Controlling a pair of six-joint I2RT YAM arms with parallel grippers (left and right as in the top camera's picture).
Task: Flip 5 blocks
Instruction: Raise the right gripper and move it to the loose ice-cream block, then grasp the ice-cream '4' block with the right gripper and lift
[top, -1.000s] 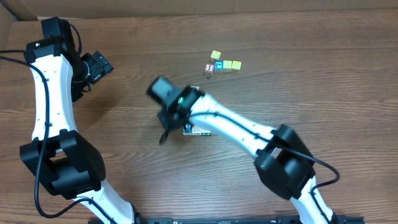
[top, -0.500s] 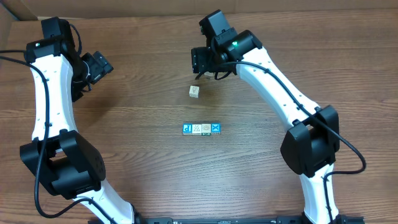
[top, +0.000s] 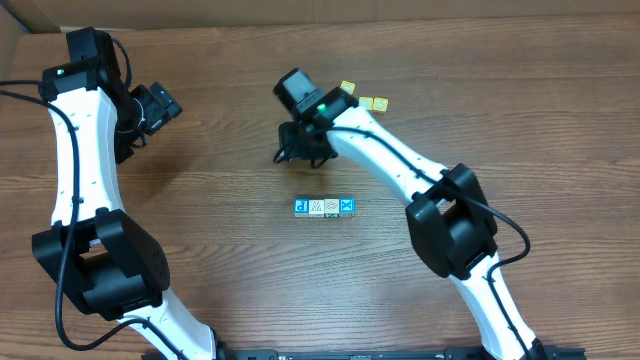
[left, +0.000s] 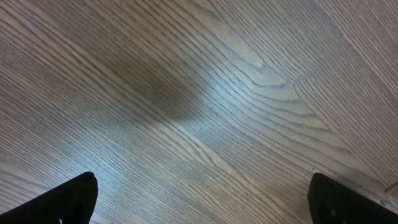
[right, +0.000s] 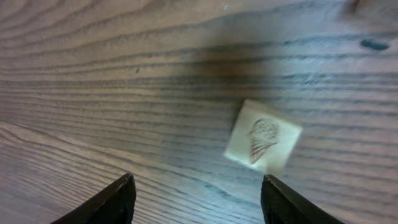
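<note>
Right gripper (right: 198, 190), jaws parted and holding nothing, hangs over a pale cube (right: 262, 144) printed with an ice-cream cone, which lies at two o'clock from the gap. Left gripper (left: 202, 183) gapes wide above the brown wood-grain table (top: 200, 220). Row of four blocks (top: 324, 207) sits mid-table, at six o'clock from the right gripper.

Both arms out, jaws apart — nothing held.
The left arm (top: 70, 150) stands folded at the left side, the left gripper (left: 202, 202) spread fully wide; the right arm (top: 380, 160) stretches forward and inward across the surface (top: 220, 260), the right gripper (right: 199, 199) pointing down with fingers parted.
</note>
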